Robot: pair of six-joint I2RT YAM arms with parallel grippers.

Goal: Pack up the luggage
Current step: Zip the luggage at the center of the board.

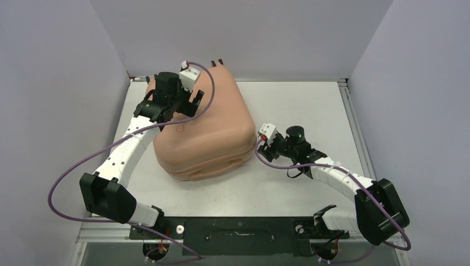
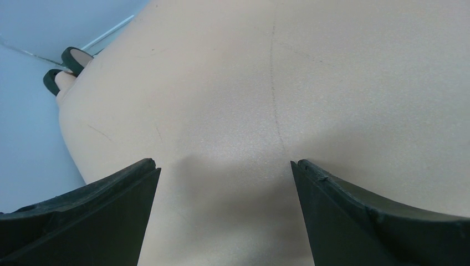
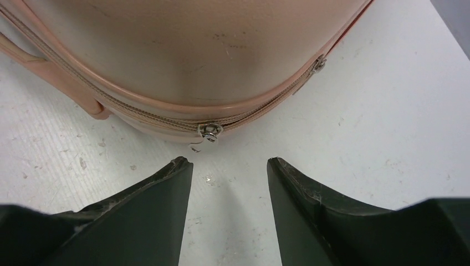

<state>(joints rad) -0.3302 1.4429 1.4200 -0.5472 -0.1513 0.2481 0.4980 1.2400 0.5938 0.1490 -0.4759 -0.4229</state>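
Right wrist view: smooth, rounded salmon luggage (image 3: 194, 55), metal zipper pull (image 3: 209, 132) facing parted right jaws; left jaws spread wide over its shell.

On the bench (image 1: 310, 111), left of centre and toward the back: the luggage (image 1: 210, 127), closed, flat on one shell, wheels (image 1: 217, 61) at its far end. Over the left rear part of the top shell: the left hand (image 1: 174, 111), close above the surface, one finger to each side of a faint crease; touching or not, cannot tell. Just right of the luggage, low over the bench and facing its near right corner: the right hand (image 1: 259, 148), apart from the shell. Straight ahead of that hand, on the seam at the corner: a zipper pull (image 3: 209, 132). Farther along the same seam, to the right in the wrist view: a second pull (image 3: 318, 64).
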